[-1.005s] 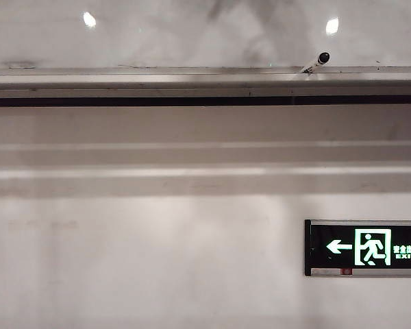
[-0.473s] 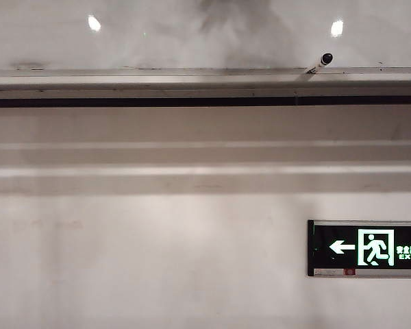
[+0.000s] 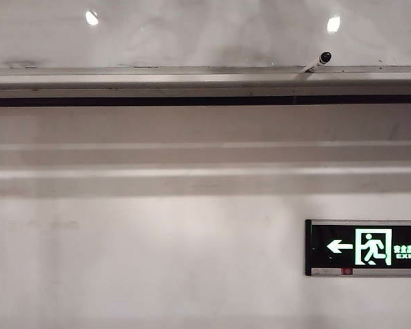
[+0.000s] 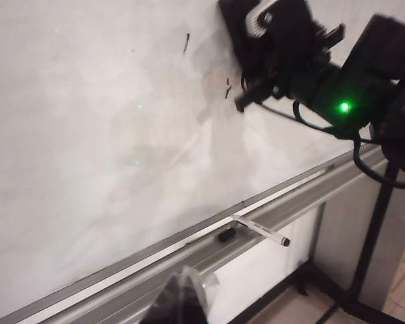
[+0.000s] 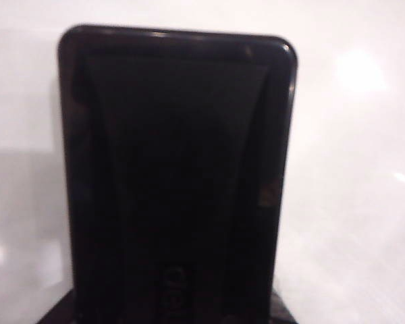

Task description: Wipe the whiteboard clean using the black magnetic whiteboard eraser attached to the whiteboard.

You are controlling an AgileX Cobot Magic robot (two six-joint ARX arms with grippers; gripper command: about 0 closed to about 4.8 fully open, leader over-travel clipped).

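Observation:
The whiteboard [image 4: 88, 135] is a glossy white panel with a few short dark marks [image 4: 227, 88]. In the left wrist view my right gripper [image 4: 270, 47] is shut on the black eraser [image 4: 233, 20] and presses it flat on the board near those marks. The right wrist view is filled by the black eraser [image 5: 175, 175], with whiteboard [image 5: 351, 135] around it. My left gripper [image 4: 185, 297] hangs shut and empty in front of the silver ledge [image 4: 189, 253], far from the eraser. The exterior view shows only the board's lower strip [image 3: 205, 34]; neither gripper appears there.
A marker [image 4: 260, 231] lies askew on the ledge, its tip over the edge, also seen as the marker [image 3: 316, 62]. A small black piece [image 4: 226, 235] sits beside it. A green exit sign [image 3: 366, 247] hangs on the wall under the ledge [image 3: 192, 79].
In the exterior view the dark blurred shadow at the board's top centre has faded away. The picture shook slightly; the marker and ledge stay put.

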